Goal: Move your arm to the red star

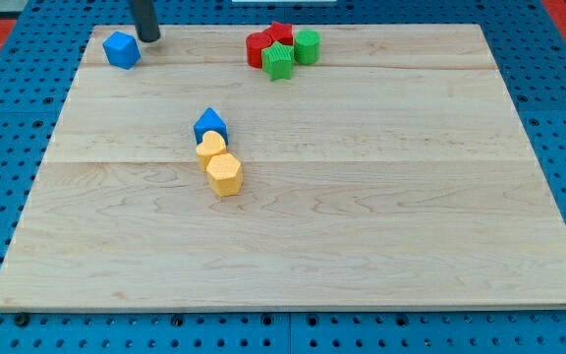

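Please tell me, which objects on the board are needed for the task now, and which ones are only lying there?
Needed:
my tip, beside the blue block at the view's top left
red star, in the top cluster

Lying about:
blue block
red block
green star
green block
blue pointed block
yellow heart
yellow hexagon

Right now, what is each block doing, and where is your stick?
my tip: on the board at the view's top left, just right of the blue block, apart from the red ones.
blue block: alone.
red star: bunched with a red block, green star and green block.
blue pointed block: touching yellow heart.
yellow hexagon: touching the heart.
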`<action>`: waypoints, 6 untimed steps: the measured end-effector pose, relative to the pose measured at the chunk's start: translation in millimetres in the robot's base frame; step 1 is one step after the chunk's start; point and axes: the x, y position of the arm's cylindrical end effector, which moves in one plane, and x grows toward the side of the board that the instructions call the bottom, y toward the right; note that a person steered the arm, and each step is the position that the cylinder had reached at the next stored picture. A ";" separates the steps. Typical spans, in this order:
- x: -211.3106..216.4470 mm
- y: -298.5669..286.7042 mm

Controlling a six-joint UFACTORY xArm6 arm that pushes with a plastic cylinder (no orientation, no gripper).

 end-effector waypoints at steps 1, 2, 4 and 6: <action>-2.5 20.5; -2.5 20.5; -20.4 72.1; 13.6 226.1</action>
